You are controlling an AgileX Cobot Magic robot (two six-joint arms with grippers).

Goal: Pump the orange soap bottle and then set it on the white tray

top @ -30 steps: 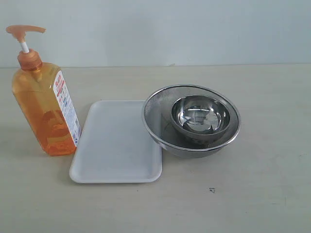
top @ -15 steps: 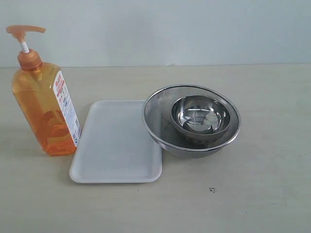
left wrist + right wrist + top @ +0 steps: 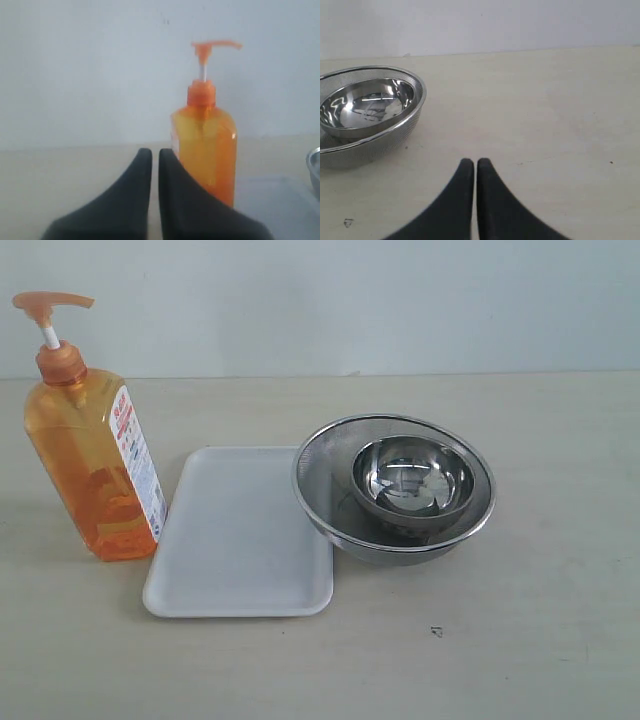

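The orange soap bottle point(image 3: 95, 455) stands upright on the table at the left of the exterior view, its orange pump head point(image 3: 50, 304) raised on a white stem. Just to its right lies the white tray point(image 3: 240, 535), flat and bare. Neither arm shows in the exterior view. In the left wrist view my left gripper point(image 3: 155, 152) is shut with nothing in it, short of the soap bottle point(image 3: 205, 140) standing beyond it. My right gripper point(image 3: 474, 162) is shut over bare table, holding nothing.
Two nested steel bowls point(image 3: 395, 485) sit against the tray's right edge, also seen as the bowls point(image 3: 367, 107) in the right wrist view. A small dark mark point(image 3: 436, 631) lies on the tabletop in front of them. A pale wall bounds the table's far side.
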